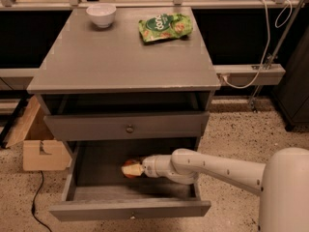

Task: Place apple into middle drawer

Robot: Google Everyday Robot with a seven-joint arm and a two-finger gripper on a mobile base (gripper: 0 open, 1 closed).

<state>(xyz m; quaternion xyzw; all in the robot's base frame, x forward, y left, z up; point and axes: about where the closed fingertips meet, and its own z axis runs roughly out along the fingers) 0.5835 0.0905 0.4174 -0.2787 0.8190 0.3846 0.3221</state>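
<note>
The middle drawer (96,210) is pulled out at the bottom of the grey cabinet, its front towards me. My gripper (138,168) reaches into it from the right on a white arm and sits low over the drawer floor near the middle. It is opening at the apple (129,169), red-orange with a pale yellowish patch, which sticks out at the gripper's left end inside the drawer. I cannot tell whether the apple touches the drawer floor.
The knobbed grey front (129,128) above is shut, under an open slot. A white bowl (101,14) and a green snack bag (165,27) lie on the cabinet top. A cardboard box (43,153) stands on the floor at left. A cable (35,204) runs there.
</note>
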